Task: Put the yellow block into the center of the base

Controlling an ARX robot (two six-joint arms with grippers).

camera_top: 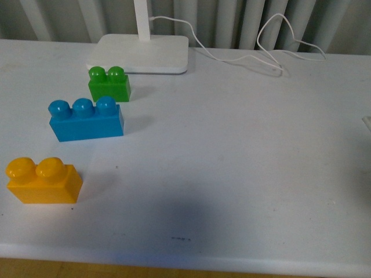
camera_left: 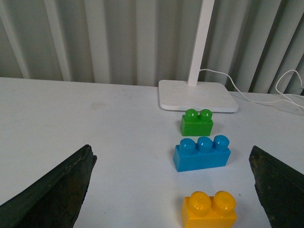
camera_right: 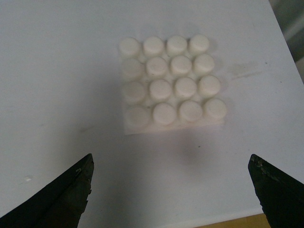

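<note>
On the table's near left side sits the yellow block, just ahead of my left gripper. Its fingers are spread wide and empty, and the block's long axis runs finger to finger. The base lies ahead of my right gripper, likewise spread and empty.

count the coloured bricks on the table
3. The yellow block sits nearest the front edge on the left, the blue brick behind it, and the green brick farthest back, by the lamp foot. None seems hidden.
</note>
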